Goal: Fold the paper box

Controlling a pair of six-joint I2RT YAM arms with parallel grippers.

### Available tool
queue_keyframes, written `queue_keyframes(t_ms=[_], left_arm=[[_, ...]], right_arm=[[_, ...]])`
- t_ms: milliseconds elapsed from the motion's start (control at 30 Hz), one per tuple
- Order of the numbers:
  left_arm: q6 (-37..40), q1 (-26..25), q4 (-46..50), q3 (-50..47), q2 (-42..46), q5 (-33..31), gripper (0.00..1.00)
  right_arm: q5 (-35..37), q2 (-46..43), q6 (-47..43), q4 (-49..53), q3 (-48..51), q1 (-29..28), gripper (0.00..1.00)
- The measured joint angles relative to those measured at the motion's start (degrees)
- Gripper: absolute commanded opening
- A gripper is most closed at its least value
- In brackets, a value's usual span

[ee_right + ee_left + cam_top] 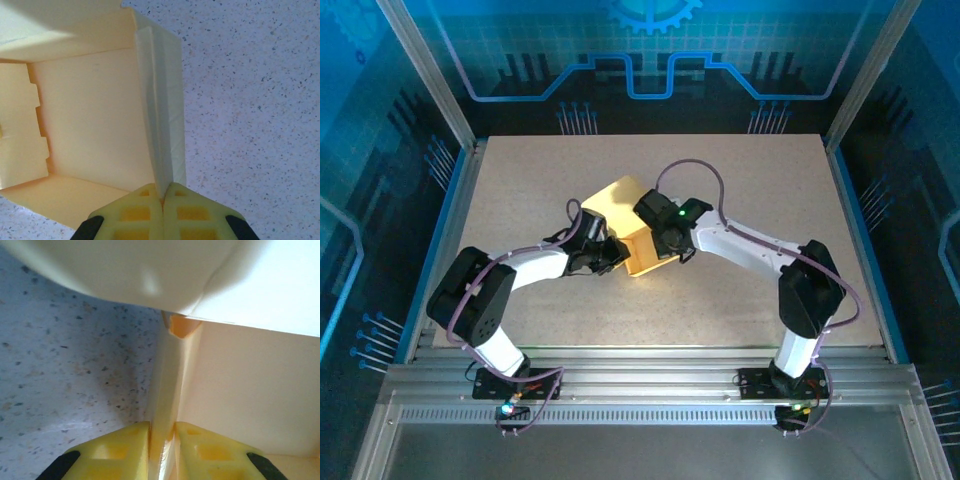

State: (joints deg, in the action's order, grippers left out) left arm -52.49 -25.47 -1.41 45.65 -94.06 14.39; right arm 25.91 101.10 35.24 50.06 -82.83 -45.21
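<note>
The paper box [623,203] is pale yellow-tan card, partly folded up into an open box at the middle of the table. My left gripper [609,254] meets it from the left and my right gripper [663,240] from the right. In the left wrist view my left gripper [162,442] is part open around an upright side wall [167,385] of the box, the card standing between the yellow fingers [115,452]. In the right wrist view my right gripper [163,196] is shut on the box's right wall [160,110], with the open inside of the paper box [90,125] to its left.
The speckled tabletop [740,180] spreads around the box, bounded by metal frame rails [455,210] at the left and right and a blue back panel. A notched flap [20,145] lies against the box's inner left side.
</note>
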Motion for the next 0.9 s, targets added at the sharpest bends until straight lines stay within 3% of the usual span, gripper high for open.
queue_keyframes(t_ms=[267, 567, 900], left_arm=[[1.9, -0.9, 3.0, 2.6, -2.7, -2.3, 0.19], [6.8, -2.1, 9.6, 6.5, -4.0, -5.9, 0.02], [7.8, -2.6, 14.0, 8.9, -4.3, -10.1, 0.0]], right_arm=[[-1.5, 0.5, 1.4, -1.1, 0.0, 0.0, 0.0], [-1.2, 0.7, 1.9, -1.3, 0.0, -0.1, 0.0], [5.1, 2.2, 2.1, -0.8, -2.4, -4.6, 0.0]])
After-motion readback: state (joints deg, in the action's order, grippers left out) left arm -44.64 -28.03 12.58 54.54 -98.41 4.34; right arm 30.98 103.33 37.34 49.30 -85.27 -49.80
